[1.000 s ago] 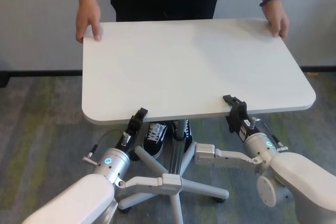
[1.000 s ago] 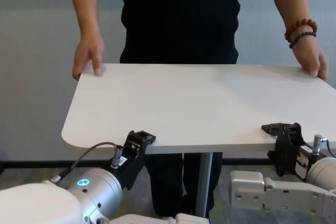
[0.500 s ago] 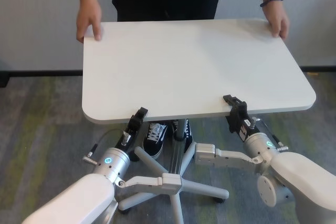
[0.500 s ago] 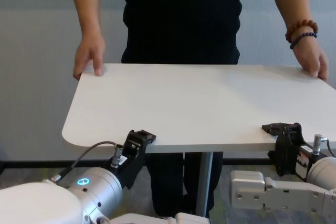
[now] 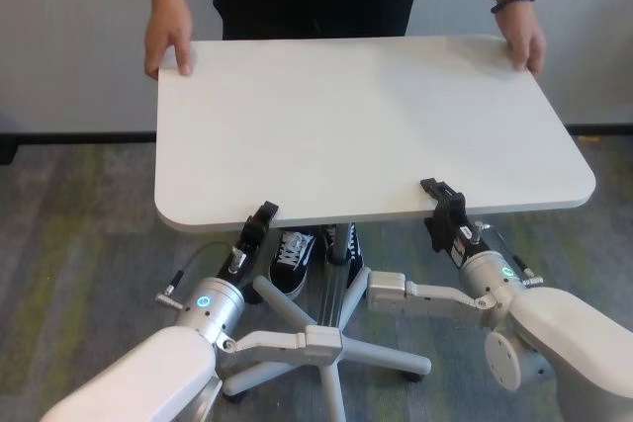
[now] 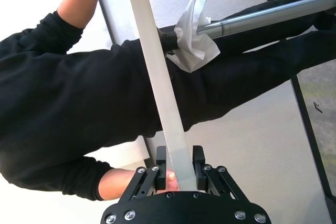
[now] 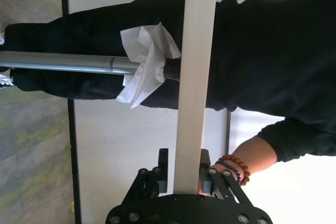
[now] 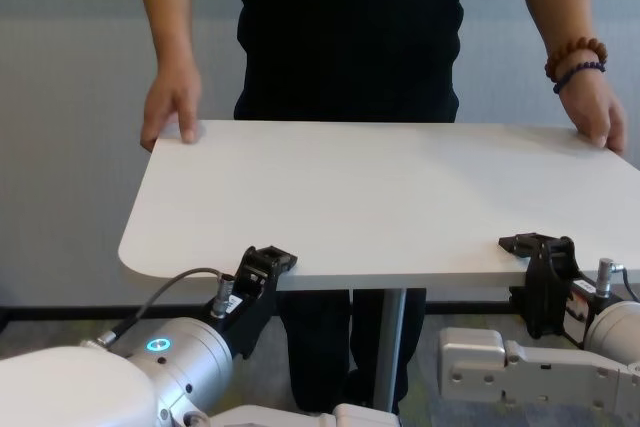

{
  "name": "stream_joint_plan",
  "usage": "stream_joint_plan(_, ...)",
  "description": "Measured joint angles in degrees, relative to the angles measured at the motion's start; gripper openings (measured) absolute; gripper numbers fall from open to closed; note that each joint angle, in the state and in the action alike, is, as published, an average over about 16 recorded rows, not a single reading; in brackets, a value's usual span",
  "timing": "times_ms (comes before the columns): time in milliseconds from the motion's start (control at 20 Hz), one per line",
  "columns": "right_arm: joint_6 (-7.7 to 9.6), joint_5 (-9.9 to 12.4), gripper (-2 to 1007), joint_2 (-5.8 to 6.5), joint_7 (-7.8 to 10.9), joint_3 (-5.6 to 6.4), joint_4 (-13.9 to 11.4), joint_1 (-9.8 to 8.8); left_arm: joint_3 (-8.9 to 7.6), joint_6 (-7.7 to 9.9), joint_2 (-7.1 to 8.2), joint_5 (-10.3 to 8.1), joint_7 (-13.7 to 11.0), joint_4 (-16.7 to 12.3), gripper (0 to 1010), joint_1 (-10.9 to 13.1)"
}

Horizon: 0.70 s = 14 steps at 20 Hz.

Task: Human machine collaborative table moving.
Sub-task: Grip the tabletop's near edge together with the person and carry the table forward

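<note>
Head view: table (image 5: 366, 116) mid-frame, no shift vs 1 s ago. L gripper (image 5: 264, 214) lower left & R gripper (image 5: 441, 195) lower right both clamp its near edge; you're prob. still holding, not moving.

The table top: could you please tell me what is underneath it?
Under the table top stand a silver pole, a white star-shaped base and the person's black sneakers. White paper is wrapped where the pole meets the top. The person's legs are mostly visible.

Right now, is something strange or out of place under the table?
Yes. A crumpled white tissue is stuffed where the silver pole meets the underside of the table. It looks like improvised padding, not a proper fitting.
</note>
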Motion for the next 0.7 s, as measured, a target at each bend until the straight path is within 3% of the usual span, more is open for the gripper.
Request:
stream_joint_plan(300, 0.00, -0.03, 473, 0.03, 0.24, 0.03, -0.02, -0.06, -0.02, 0.06, 0.02, 0.05, 0.05, -0.07, 461, -0.04)
stream_joint_plan(700, 0.00, -0.06, 741, 0.05, 0.36, 0.01, -0.01, -0.09, -0.04, 0.11, 0.03, 0.10, 0.16, -0.13, 710, -0.06)
